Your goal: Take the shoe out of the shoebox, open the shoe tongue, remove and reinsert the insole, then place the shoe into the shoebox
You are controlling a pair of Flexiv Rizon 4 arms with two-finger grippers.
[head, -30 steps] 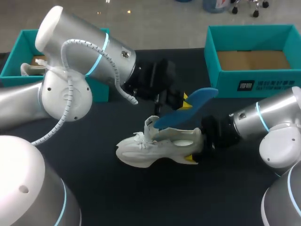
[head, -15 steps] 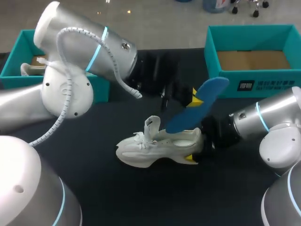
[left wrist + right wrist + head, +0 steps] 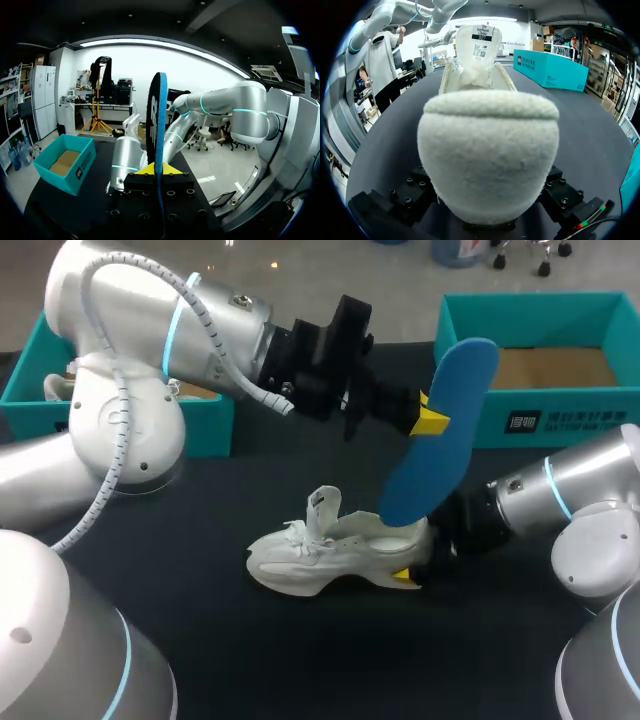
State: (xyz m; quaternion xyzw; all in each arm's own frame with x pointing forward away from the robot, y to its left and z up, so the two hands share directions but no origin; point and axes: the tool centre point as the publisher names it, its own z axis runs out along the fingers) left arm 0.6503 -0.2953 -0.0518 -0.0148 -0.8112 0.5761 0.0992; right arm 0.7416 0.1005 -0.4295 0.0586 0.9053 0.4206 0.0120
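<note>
an open teal cardboard box (image 3: 35, 365) sat at the far left of the black table (image 3: 250, 640). my left gripper (image 3: 428, 420) was clamped on the blue foam insole (image 3: 420, 490), which stood tilted above the white fabric shoe (image 3: 310, 560). my right gripper (image 3: 412, 565) pinched the shoe's heel on the table, near the second teal shoebox (image 3: 470, 410).

A black matte table (image 3: 300, 650) spans the scene under soft, even light.

On desk (image 3: 250, 640): shoe (image 3: 320, 555), centre; insole (image 3: 452, 390) above its heel, in my left end effector (image 3: 428, 418); left shoebox (image 3: 40, 350), right shoebox (image 3: 560, 415) behind.
</note>
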